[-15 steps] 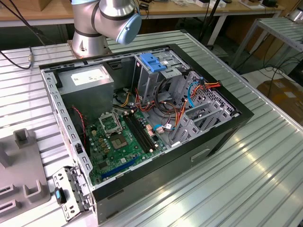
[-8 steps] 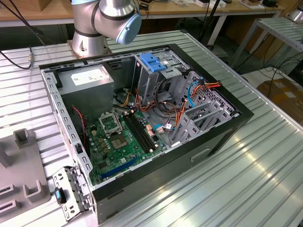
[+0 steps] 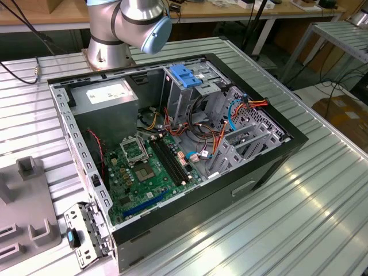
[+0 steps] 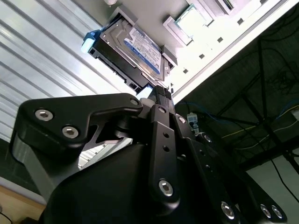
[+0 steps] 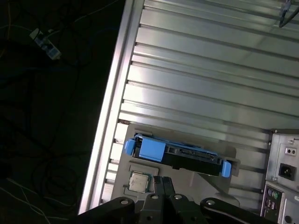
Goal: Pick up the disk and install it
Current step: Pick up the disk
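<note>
The disk [image 5: 180,155] is a grey metal drive in a bright blue bracket. It stands on edge in a pale grey holder [image 5: 122,163] on the ribbed metal table. In the second wrist view the disk [image 4: 135,49] shows its labelled face, with one blue bracket end at the far corner. My gripper [image 5: 162,183] is well above the disk, its black fingers [image 4: 161,94] pressed together with nothing between them. In the exterior view the arm's base [image 3: 123,29] stands behind the open computer case [image 3: 167,144].
A small square chip [image 5: 138,182] lies in the holder beside the disk. The table's edge [image 5: 110,107] runs close by, with dark floor and cables beyond. The case's rear panel [image 5: 284,172] is near. Inside the case stands a metal cage with a blue plate [image 3: 187,75].
</note>
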